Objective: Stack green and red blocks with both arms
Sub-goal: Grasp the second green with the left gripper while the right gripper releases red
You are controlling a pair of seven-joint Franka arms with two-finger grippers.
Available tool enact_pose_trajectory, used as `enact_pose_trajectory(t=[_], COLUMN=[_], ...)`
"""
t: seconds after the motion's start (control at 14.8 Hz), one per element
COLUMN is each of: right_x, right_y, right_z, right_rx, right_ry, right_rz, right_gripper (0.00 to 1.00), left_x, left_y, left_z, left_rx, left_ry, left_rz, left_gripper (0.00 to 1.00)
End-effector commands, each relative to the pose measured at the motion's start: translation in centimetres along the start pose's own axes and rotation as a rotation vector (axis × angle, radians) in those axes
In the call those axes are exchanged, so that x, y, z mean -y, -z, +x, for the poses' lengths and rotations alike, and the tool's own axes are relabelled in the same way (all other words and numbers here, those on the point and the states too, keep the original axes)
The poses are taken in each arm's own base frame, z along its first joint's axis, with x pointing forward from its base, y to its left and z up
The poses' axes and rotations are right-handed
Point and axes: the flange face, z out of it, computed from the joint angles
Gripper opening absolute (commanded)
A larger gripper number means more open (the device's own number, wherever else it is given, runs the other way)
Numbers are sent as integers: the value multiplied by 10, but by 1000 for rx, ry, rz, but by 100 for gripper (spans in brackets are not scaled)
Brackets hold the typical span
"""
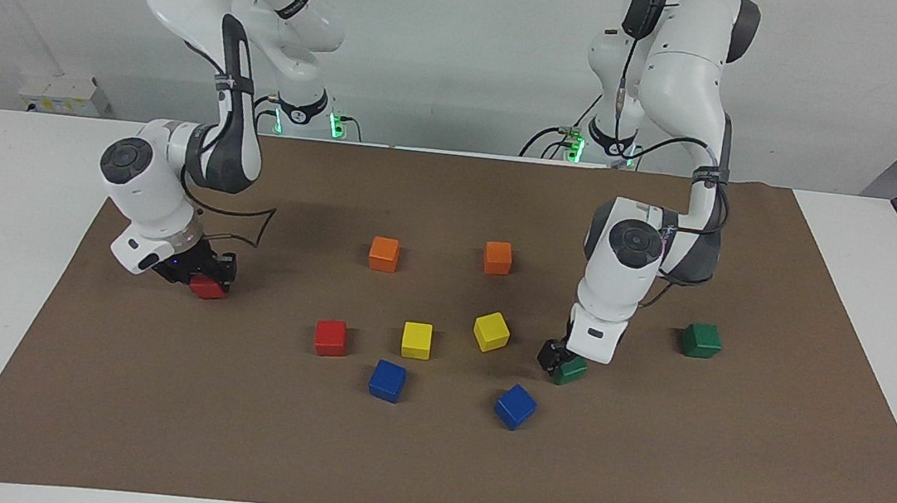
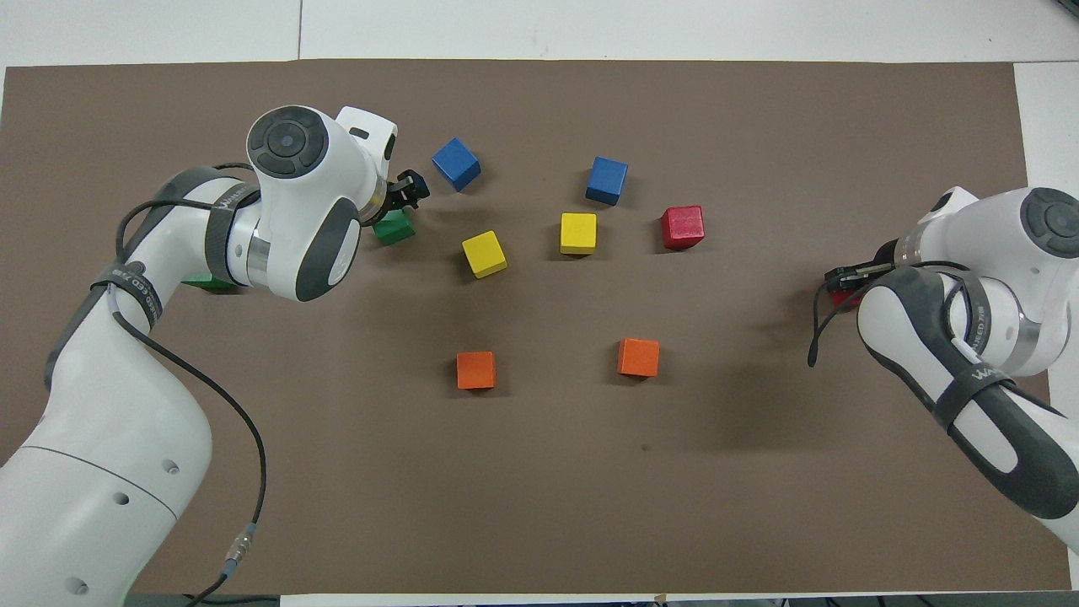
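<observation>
My left gripper (image 1: 561, 363) is open and down at a dark green block (image 1: 571, 371) on the brown mat, one black finger showing beside the block. In the overhead view the wrist covers part of this green block (image 2: 393, 228). A second green block (image 1: 700, 340) sits toward the left arm's end of the mat. My right gripper (image 1: 201, 277) is shut on a red block (image 1: 206, 287), low over the mat near the right arm's end. Another red block (image 1: 330, 337) rests on the mat beside a yellow one.
Two orange blocks (image 1: 384, 254) (image 1: 498, 257) lie nearer to the robots. Two yellow blocks (image 1: 417, 340) (image 1: 492, 331) and two blue blocks (image 1: 387, 380) (image 1: 515, 406) sit mid-mat. The brown mat (image 1: 426, 466) covers the white table.
</observation>
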Motion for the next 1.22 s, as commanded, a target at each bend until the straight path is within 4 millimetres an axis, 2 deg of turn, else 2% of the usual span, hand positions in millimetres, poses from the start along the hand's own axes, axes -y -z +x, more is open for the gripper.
enact_pose_trajectory(t=[0.0, 0.41, 0.47, 0.54, 0.68, 0.81, 1.02, 1.08, 1.15], right_x=[-3, -5, -5, -5, -4, 1, 14, 31, 38], right_y=[-2, -8, -8, -8, -4, 19, 80, 99, 120], right_z=[-4, -5, -5, -5, -3, 6, 34, 44, 52], right_rx=[-17, -6, -6, -5, -3, -3, -39, -45, -55], right_ry=[22, 12, 12, 12, 7, -32, -61, -37, -19], right_rz=[-4, -2, -2, -1, -1, -1, -3, -1, -3], right_gripper=[0, 0, 45, 99, 100, 100, 100, 100, 100], left_x=[1, 1, 2, -1, -7, -8, -6, -5, -5], left_y=[-4, -9, -9, -10, -11, -11, -15, -15, -15], left_z=[-5, -10, -10, -12, -18, -18, -18, -17, -17], left_rx=[-21, -15, -17, -16, -14, -18, -24, -25, -25], left_ry=[2, 3, 11, 20, 28, 27, 27, 28, 28], left_rz=[16, 19, 19, 17, 16, 14, 6, 6, 6], left_gripper=[100, 100, 100, 100, 100, 100, 100, 100, 100])
